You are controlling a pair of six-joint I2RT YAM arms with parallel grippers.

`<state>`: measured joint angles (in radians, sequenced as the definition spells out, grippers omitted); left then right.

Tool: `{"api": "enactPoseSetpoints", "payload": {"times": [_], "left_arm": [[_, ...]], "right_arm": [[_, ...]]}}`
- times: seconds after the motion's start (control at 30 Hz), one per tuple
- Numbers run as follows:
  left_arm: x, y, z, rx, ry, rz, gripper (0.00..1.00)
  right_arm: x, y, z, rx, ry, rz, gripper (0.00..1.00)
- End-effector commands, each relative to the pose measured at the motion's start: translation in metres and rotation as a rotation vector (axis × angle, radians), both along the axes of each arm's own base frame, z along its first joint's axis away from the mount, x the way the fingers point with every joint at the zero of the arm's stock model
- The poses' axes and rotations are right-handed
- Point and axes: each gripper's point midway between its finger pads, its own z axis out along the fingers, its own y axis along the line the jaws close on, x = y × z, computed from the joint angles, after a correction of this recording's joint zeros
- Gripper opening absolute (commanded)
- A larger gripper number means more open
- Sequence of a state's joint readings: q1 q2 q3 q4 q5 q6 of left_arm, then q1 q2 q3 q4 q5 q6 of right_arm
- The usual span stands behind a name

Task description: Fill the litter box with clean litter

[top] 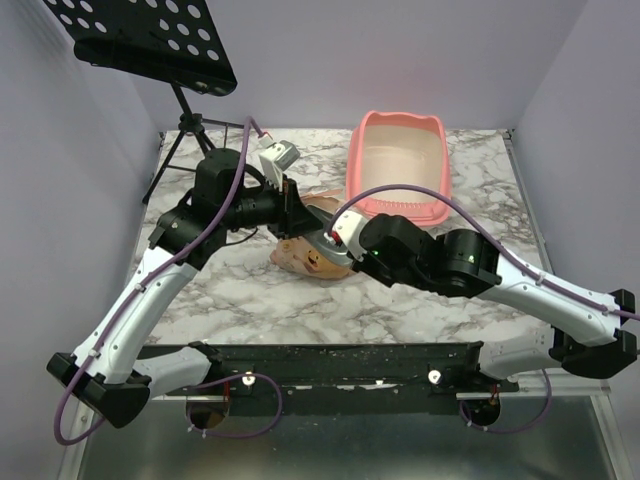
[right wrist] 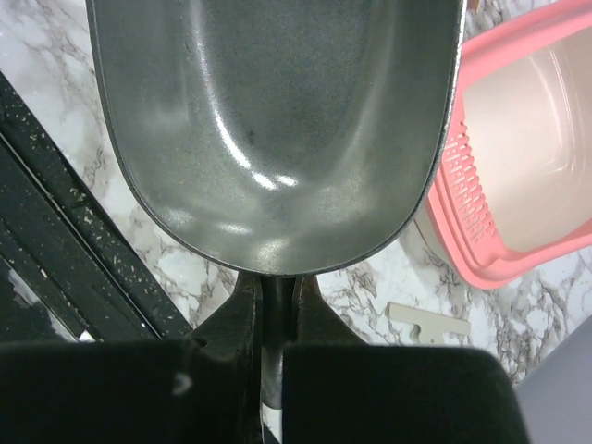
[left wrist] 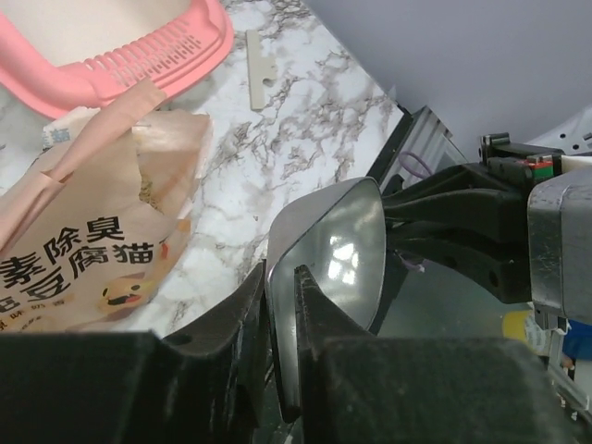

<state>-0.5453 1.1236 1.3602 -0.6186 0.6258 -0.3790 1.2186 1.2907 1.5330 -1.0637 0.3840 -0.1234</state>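
Note:
The pink litter box [top: 437, 205] stands at the back centre-right, its pale inside bare; it also shows in the left wrist view [left wrist: 139, 55] and the right wrist view [right wrist: 462, 199]. A little clean litter shows in the bag's mouth. A grey metal scoop [right wrist: 277, 129] is empty. My right gripper [right wrist: 276, 282] is shut on its handle, and my left gripper [left wrist: 282, 273] is shut on its rim [left wrist: 328, 250]. Both grippers [top: 293, 205] [top: 335, 235] meet above the orange-tan printed bag [top: 305, 258], which lies in front of the box with its mouth open [left wrist: 92, 240].
A black perforated stand on a tripod [top: 150, 40] is at the back left. A small beige strip [left wrist: 259, 83] lies on the marble beside the box. A black rail [top: 330, 360] runs along the near edge. Walls close in left and right.

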Motion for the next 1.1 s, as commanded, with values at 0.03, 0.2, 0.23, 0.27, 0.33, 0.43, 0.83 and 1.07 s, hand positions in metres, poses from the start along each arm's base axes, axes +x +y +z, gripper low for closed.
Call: {"api": "enactPoseSetpoints", "payload": {"times": [0.03,0.2,0.23,0.27,0.33,0.43,0.83,1.07], "left_arm": [[-0.003,-0.001,-0.005,0.015,-0.003,-0.016,0.05],[-0.002,0.004,0.001,0.000,-0.084,-0.001,0.00],[0.002,0.007,0.004,-0.007,-0.115,0.032,0.00],[0.006,0.012,0.009,-0.011,-0.151,0.081,0.00],[0.012,0.024,0.016,-0.014,-0.208,0.164,0.00],[0.020,0.039,0.021,-0.010,-0.259,0.260,0.00],[0.054,0.094,0.040,-0.104,-0.336,0.499,0.00],[0.066,0.096,0.049,-0.310,-0.278,0.427,0.00]], "right_arm": [[-0.001,0.001,0.015,0.041,-0.031,-0.005,0.00],[0.000,-0.002,0.019,0.066,-0.044,-0.019,0.02],[0.001,-0.001,0.022,0.096,-0.055,-0.031,0.15],[0.002,-0.001,0.027,0.127,-0.071,-0.034,0.33],[0.003,0.006,0.041,0.216,-0.099,-0.023,0.60],[0.004,0.017,0.065,0.328,-0.127,-0.010,0.84],[0.103,0.010,0.125,0.791,-0.105,-0.399,0.84],[0.117,-0.002,0.134,1.063,0.062,-0.194,0.83]]}}
